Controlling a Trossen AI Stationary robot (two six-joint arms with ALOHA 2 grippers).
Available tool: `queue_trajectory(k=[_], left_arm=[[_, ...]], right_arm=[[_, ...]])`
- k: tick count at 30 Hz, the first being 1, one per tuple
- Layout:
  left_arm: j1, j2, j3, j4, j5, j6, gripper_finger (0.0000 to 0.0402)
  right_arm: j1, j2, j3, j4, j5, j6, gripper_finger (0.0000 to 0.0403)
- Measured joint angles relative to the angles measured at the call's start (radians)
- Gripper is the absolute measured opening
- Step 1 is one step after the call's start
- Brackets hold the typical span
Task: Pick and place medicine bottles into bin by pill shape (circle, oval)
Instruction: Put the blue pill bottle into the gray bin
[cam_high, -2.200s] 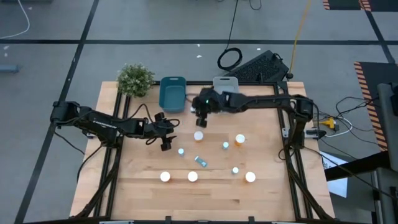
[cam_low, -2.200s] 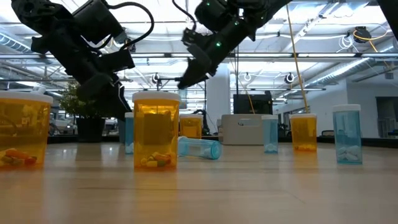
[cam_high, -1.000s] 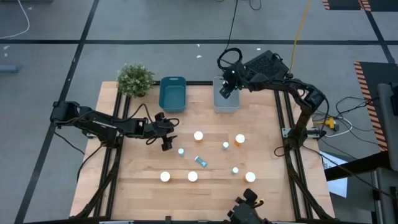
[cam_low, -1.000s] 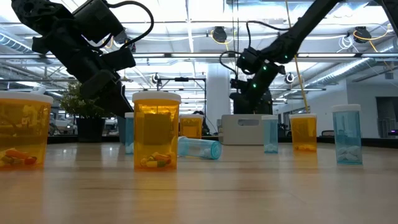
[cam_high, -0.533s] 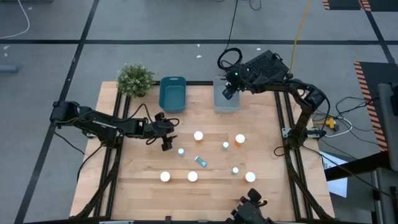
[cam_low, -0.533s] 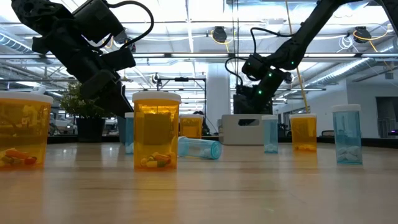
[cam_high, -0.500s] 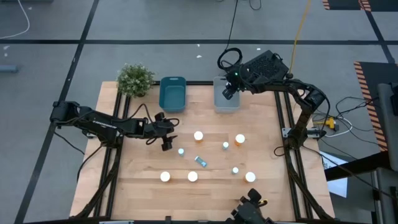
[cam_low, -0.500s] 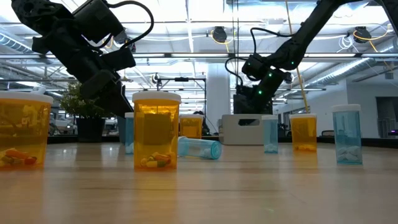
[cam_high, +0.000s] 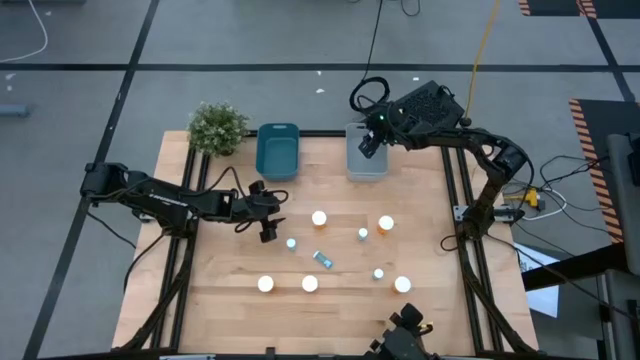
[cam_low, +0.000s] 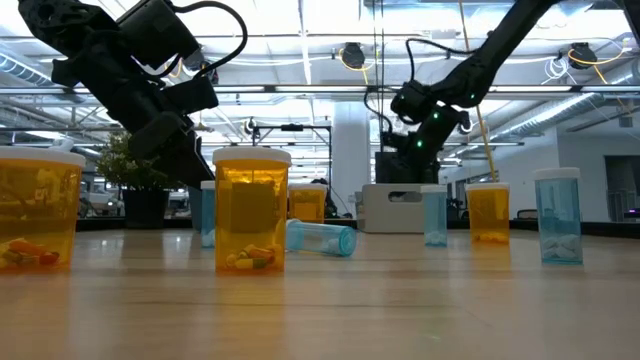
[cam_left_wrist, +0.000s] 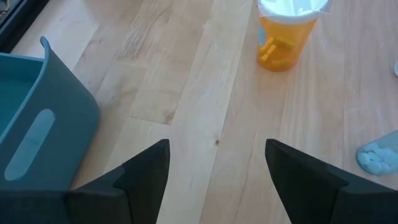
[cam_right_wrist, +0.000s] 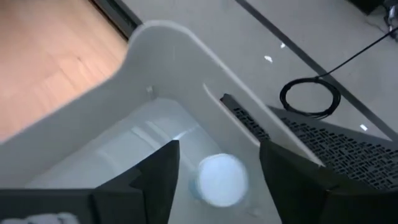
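The right gripper (cam_high: 371, 143) hangs with fingers spread and empty over the grey bin (cam_high: 365, 165), where 1 bottle (cam_right_wrist: 220, 180) lies, while the left gripper (cam_high: 268, 232), also spread, waits near the teal bin (cam_high: 277, 152).

The right end effector (cam_high: 371, 146) has swung from above the middle of the worktop to over the pale grey bin (cam_high: 366, 165) at the far edge, fingers now spread, a capped bottle (cam_right_wrist: 219, 180) lying inside below them.
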Motion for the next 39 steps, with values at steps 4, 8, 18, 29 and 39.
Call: queue_trajectory(k=[4, 8, 18, 29, 39], left_arm=[[0.000, 0.000, 0.000, 0.005, 0.000, -0.001, 0.0269], [0.000, 0.000, 0.000, 0.005, 0.001, -0.002, 0.0269], [-0.030, 0.000, 0.000, -0.014, 0.025, -0.007, 0.0269], [-0.107, 0.000, 0.000, -0.137, 0.024, -0.077, 0.0269], [-0.229, 0.000, 0.000, -0.213, -0.013, -0.200, 0.0269]], right_arm=[[0.000, -0.065, 0.000, -0.019, 0.000, -0.003, 0.0228], [0.010, -0.155, 0.000, -0.071, -0.001, -0.003, 0.0226], [0.199, -0.374, -0.016, -0.268, -0.063, 0.028, 0.0224], [0.547, -0.475, -0.094, -0.273, -0.016, 0.182, 0.0224], [0.799, -0.418, -0.094, -0.121, 0.085, 0.293, 0.0224]])
